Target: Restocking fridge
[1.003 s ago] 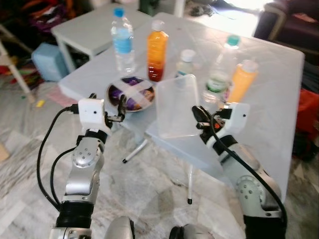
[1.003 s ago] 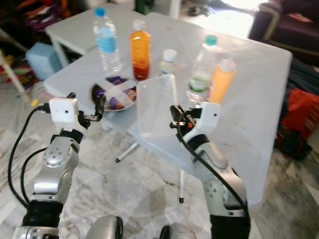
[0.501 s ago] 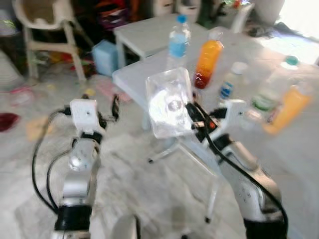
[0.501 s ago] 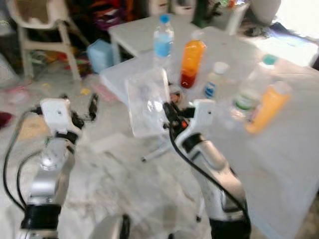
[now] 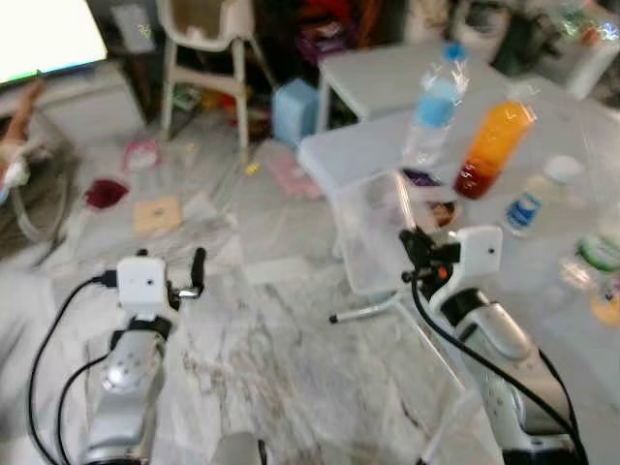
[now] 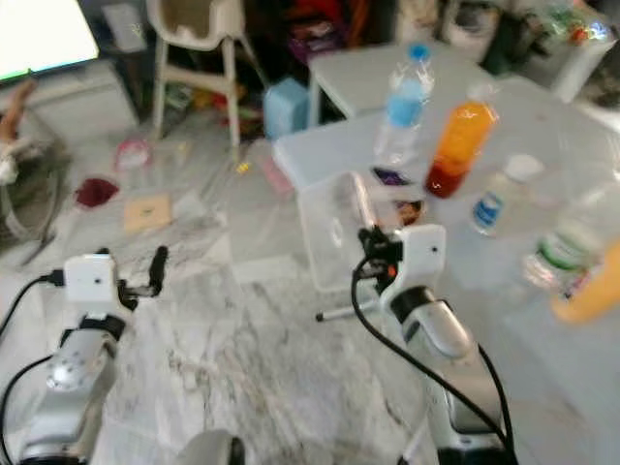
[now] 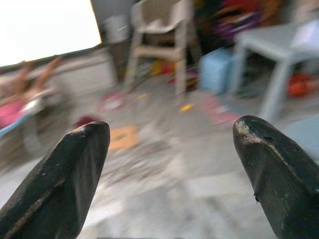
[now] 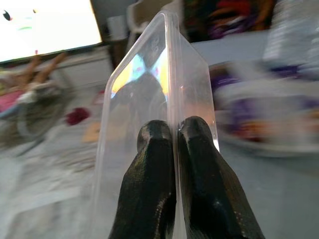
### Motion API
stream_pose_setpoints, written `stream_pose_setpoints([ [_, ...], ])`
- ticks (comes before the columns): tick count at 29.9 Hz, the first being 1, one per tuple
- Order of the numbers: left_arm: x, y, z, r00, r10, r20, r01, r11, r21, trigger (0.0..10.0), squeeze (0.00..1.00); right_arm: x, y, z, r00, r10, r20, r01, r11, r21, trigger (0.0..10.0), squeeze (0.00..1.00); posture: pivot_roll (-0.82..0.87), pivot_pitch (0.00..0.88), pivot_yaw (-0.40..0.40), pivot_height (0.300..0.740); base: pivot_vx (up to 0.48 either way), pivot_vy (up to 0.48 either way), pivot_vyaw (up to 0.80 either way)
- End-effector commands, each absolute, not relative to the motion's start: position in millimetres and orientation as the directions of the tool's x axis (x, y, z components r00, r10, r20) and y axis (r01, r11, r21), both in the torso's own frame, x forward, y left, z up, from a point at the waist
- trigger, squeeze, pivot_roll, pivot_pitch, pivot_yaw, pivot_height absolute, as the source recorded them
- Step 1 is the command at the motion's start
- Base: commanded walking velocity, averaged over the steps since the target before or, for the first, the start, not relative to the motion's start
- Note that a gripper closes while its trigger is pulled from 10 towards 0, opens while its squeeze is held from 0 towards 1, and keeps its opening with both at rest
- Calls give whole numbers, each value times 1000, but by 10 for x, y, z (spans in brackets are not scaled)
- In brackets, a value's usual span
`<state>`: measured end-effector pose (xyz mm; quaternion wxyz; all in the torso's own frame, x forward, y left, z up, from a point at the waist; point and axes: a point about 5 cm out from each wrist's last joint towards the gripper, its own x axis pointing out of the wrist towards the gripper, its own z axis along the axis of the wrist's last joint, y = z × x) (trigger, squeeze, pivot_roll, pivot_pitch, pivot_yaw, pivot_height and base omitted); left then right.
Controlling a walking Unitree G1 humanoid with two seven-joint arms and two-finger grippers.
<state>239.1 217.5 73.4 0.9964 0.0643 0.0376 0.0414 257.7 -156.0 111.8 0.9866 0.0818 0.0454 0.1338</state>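
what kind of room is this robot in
Probably a lived-in family room at home: a marble-look floor, a white child's chair, and a grey table holding drink bottles.

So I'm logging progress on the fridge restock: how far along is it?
Early. Done: the clear plastic container is off the table. In hand: the right gripper is pinched shut on its wall, carrying it over the floor; the left gripper is open and empty. Left: the water bottle, orange juice bottle and small white bottle stand on the grey table.
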Motion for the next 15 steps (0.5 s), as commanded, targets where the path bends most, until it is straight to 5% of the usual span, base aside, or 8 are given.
stream_pose_setpoints([
  [1,2399,2179,775,996,81,-46,-73,987,143,10000,0,2585,-1554,1141,959,279,-44,-268,949,166,10000,0,30,0,-17,740,0,0,800],
  [15,2546,2207,736,997,66,-45,-57,980,188,10000,0,2744,-1529,1100,943,331,-19,-329,942,69,10000,0,34,0,-22,740,0,0,792],
])
